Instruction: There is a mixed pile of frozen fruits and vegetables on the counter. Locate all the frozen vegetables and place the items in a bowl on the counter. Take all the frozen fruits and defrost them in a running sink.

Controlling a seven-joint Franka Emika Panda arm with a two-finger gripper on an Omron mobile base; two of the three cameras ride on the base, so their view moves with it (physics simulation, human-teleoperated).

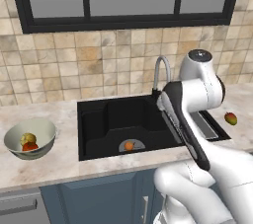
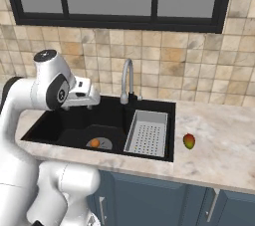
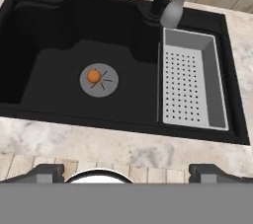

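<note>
Two-finger gripper (image 3: pixel 126 171) spread wide and empty above the black rectangular sink (image 3: pixel 54 30), small orange ball (image 3: pixel 93 76) on the round drain, red-green oval fruit (image 2: pixel 189 141) on the beige marbled counter (image 2: pixel 219 145), yellowish and red pieces in the pale grey-green bowl (image 1: pixel 42 131)

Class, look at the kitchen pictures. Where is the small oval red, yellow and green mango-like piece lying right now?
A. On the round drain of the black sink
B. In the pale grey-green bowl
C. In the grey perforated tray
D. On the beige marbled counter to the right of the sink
D: the small oval red, yellow and green mango-like piece lies on the beige marbled stone counter, right of the large black rectangular sink, whose drain holds the small orange ball.
</note>
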